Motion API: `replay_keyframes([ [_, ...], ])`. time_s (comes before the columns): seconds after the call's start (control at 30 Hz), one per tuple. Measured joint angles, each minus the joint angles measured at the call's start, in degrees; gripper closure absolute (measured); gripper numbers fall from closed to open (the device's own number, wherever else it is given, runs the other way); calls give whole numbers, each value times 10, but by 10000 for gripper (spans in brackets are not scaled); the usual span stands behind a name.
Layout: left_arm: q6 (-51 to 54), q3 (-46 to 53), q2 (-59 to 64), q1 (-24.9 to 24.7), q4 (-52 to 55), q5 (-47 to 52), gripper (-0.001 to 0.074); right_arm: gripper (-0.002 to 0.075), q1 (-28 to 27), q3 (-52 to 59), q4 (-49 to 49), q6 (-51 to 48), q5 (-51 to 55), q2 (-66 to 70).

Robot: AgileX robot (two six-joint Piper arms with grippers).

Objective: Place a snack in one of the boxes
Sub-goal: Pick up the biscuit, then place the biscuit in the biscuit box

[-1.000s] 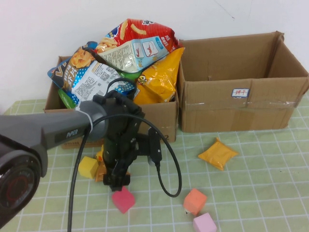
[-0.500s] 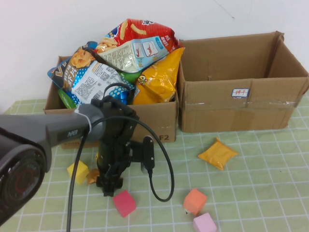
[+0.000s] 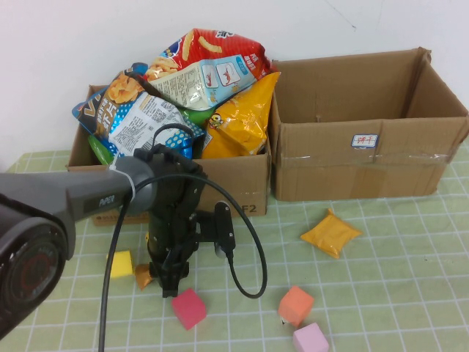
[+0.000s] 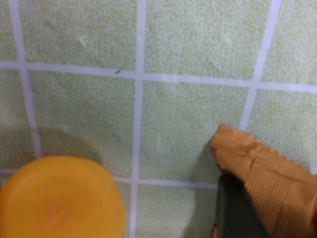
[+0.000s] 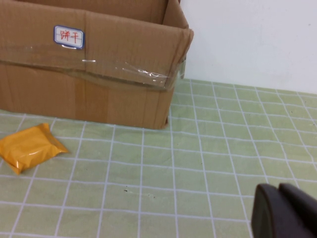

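Orange snack packet (image 4: 270,186) between closing jaws of left claw (image 3: 165,282) | axis unclear | right claw (image 5: 285,210) closed, parked

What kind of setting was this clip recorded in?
Likely a lab tabletop set up for sorting trials: a green grid mat against a plain white wall, two cardboard boxes, one labelled and one heaped with snack bags, plus foam blocks scattered beside the left end effector.

The high camera looks down from the robot's side over the green checked tabletop (image 3: 410,279) toward the white wall. The left wrist camera points straight down, very close to the cloth. The right wrist camera sits low, sharing the flat yellow snack packet (image 5: 28,146) (image 3: 330,233) with the high view.
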Motion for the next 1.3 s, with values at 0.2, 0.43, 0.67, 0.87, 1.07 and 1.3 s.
replay_keyframes([
  [0.2,-2,0,0,-1,-2,-1,533,728,0,0,0,0,0,0],
  [0.43,-2,-56,-8,-24,-36,16,580,728,0,0,0,0,0,0],
  [0.67,-2,-188,-13,-57,-173,75,619,728,0,0,0,0,0,0],
  [0.87,-2,-308,-13,-85,-357,56,633,728,0,0,0,0,0,0],
  [1.07,0,-361,-13,-89,-493,-122,633,728,0,0,0,0,0,0],
  [1.3,1,-364,6,-89,-611,-398,635,728,0,0,0,0,0,0],
])
